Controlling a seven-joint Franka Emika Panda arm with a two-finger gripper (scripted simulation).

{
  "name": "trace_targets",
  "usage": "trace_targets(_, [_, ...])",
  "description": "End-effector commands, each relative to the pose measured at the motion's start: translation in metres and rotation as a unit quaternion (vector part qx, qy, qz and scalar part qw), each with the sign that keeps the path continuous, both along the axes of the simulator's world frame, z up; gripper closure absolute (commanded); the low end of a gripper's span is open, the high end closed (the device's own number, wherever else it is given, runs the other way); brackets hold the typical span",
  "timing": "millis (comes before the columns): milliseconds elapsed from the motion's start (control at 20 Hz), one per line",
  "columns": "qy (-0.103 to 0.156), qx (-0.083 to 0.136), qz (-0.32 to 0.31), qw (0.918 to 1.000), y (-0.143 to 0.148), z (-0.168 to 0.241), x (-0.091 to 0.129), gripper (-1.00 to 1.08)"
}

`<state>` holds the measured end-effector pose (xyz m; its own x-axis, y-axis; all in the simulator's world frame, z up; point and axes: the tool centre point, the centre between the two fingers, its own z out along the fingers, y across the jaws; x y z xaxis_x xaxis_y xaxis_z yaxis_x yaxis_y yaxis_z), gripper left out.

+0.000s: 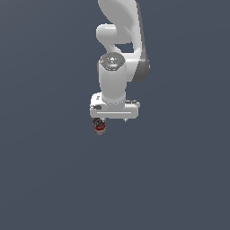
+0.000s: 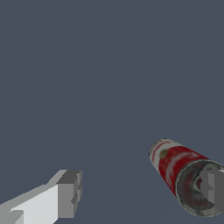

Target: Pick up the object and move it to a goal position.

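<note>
A flat, uniform slate-grey surface fills both views, with no walls or other room features visible and no containers in sight.

In the exterior view, the white robot arm enters from twelve o'clock and reaches down to the centre of the frame, ending in a broad white gripper.

The can, a tiny cylinder with a red band, sits just below the gripper's underside, at about seven o'clock from the gripper body.

In the wrist view the jaws are spread wide. One grey-tipped finger stands alone, well apart from the can. The other finger overlaps the can's pale metallic end, but it cannot be told whether it touches. The can stands upright, outside the gap between the fingers, not grasped.
</note>
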<state>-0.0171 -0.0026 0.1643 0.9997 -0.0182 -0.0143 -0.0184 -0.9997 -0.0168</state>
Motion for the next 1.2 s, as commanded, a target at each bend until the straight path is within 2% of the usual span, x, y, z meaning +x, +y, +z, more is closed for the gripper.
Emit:
trace_targets(0, [0.000, 0.000, 0.000, 1.0000, 0.000, 0.000, 0.000, -0.92])
trace_targets(650, [-0.012, 0.002, 0.010, 0.9999, 0.003, 0.018, 0.005, -0.92])
trace_targets(1150, [-0.010, 0.000, -0.064, 0.9979, -0.022, 0.001, -0.007, -0.92])
